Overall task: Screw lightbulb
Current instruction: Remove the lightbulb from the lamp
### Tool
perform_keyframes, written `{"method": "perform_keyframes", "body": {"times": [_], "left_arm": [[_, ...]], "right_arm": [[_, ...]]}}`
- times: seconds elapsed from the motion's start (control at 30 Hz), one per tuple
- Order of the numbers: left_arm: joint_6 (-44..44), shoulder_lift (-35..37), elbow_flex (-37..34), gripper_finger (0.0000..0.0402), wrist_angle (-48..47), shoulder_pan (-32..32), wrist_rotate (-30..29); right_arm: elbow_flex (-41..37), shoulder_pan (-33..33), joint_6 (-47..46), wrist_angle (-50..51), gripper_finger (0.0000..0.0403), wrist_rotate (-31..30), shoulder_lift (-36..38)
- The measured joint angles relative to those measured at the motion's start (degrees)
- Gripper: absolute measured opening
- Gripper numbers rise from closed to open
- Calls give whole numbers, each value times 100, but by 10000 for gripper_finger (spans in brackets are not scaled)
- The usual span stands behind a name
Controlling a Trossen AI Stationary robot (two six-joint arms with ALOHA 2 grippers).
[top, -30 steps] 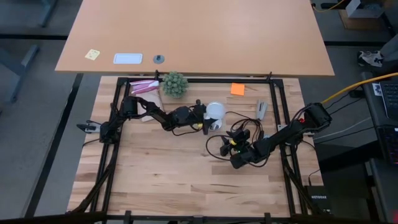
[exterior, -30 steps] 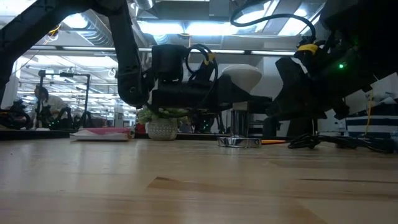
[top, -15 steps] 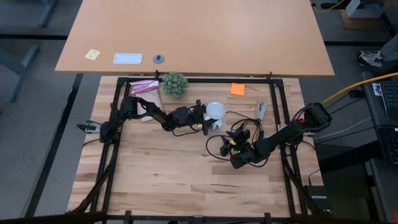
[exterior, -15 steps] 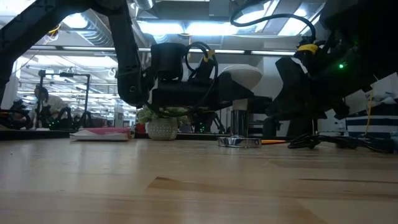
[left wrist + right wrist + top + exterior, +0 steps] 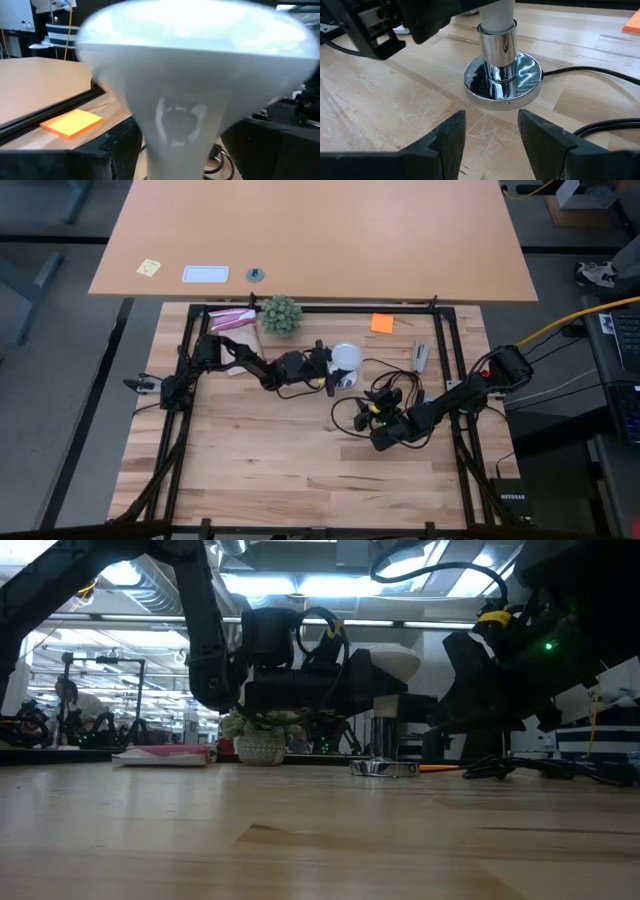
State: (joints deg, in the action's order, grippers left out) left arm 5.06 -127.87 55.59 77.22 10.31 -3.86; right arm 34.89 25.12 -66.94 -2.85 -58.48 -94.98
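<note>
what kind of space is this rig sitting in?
Likely a robotics lab or workshop: a framed wooden workbench, a big open hall with ceiling strip lights behind it, and more stands and gear there, with a person at work.

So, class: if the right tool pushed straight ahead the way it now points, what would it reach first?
The right tool, fingers open, points at the chrome socket base with the lightbulb standing in it. It would likely reach that base first, though the gap is hard to judge.
</note>
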Motion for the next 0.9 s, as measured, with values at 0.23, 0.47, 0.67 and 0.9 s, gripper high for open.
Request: {"method": "perform_keyframes", "body": {"times": [0.23,0.47,0.67,0.9], "left_arm": [[-7,4,0,241,-3,-123,-2],[-11,4,2,241,-32,-182,2],[-13,4,2,241,-117,-139,2],[77,4,2,241,-814,-99,2]], "right_arm": [[0,0,0,0,188,2,0],[0,0,0,0,188,2,0],[0,0,0,0,188,2,0],[0,0,0,0,188,22,0]]}}
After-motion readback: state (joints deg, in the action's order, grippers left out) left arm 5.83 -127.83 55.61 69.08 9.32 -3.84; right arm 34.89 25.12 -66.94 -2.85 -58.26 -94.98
